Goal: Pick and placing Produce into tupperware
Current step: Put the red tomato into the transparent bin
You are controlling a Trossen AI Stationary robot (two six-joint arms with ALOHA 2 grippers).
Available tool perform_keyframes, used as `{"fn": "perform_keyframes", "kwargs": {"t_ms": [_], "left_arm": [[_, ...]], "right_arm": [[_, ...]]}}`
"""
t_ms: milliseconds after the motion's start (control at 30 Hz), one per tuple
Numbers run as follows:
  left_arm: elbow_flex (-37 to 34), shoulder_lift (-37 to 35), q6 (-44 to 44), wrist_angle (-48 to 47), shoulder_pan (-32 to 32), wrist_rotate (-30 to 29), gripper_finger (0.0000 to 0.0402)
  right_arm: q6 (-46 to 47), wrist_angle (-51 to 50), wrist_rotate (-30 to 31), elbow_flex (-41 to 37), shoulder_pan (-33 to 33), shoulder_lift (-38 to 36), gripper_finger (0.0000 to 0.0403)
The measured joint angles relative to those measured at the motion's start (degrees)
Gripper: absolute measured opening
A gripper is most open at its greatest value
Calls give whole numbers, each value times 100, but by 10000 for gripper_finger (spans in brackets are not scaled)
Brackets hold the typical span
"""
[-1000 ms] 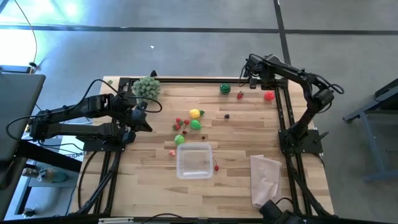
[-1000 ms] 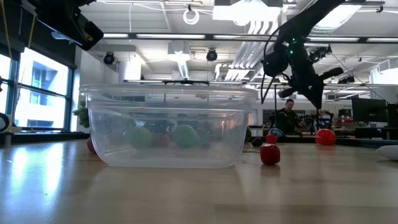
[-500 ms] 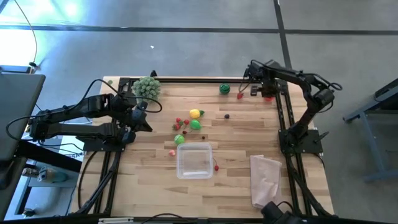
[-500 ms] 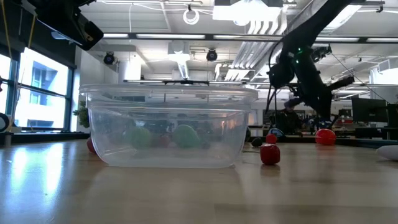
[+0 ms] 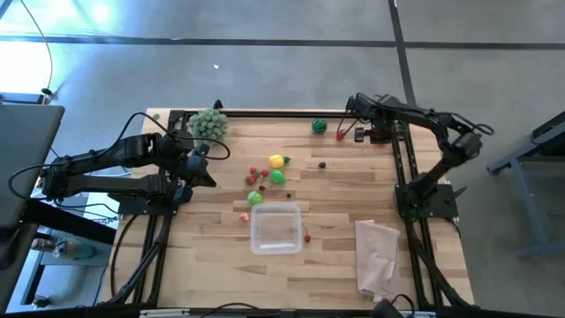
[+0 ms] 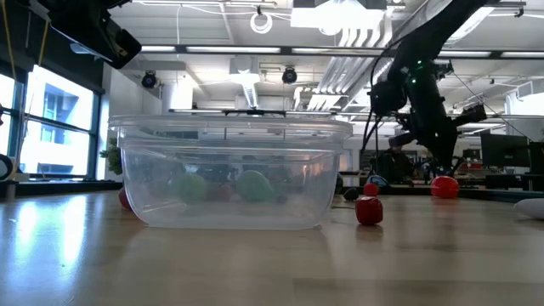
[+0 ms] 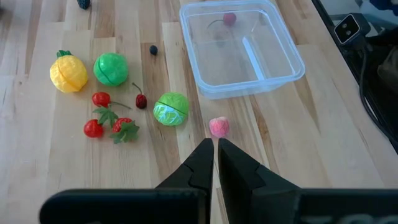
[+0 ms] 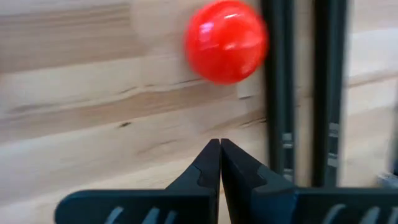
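The clear tupperware (image 5: 275, 248) (image 7: 283, 74) stands near the table's middle, with nothing seen inside it. Produce lies on the wood beyond it: a yellow fruit (image 7: 68, 73), two green ones (image 7: 111, 68) (image 7: 170, 108), small red ones (image 7: 99, 99) and a pink ball (image 7: 218, 126). A striped green ball (image 5: 319, 125) sits by the far edge. My right gripper (image 8: 220, 144) (image 6: 448, 169) is shut and points steeply down, just above and beside a red ball (image 8: 227, 40) (image 6: 443, 186) at the far right. My left gripper (image 7: 215, 144) is shut and hovers left of the produce.
A grey-green bushy ball (image 5: 208, 124) sits at the far left. A pale bag (image 5: 378, 252) lies at the near right. A black frame rail (image 8: 280, 93) runs right beside the red ball. A small red fruit (image 6: 368, 210) rests right of the tupperware.
My right gripper, still shut, has sunk toward the red ball at the table's far right and tipped more steeply downward. The left arm and the produce have kept still.
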Motion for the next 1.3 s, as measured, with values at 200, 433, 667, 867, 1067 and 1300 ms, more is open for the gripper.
{"fn": "perform_keyframes", "kwargs": {"t_ms": [200,433,667,867,1067,1300], "left_arm": [[0,0,0,-2,0,0,14],[0,0,-1,-2,0,-2,14],[0,0,-1,-2,0,0,14],[0,0,-1,-2,1,0,14],[0,0,-2,-2,0,0,14],[0,0,-2,-1,0,0,14]], "right_arm": [[182,631,-354,-685,-317,-1201,5],[267,1209,-396,-992,-501,-1759,5],[1197,1957,15,-1322,-506,-1596,5],[1412,2115,136,-1487,-507,-1376,18],[1731,2209,374,-1487,-508,-1116,70],[1740,2226,369,-1487,-508,-1031,150]]}}
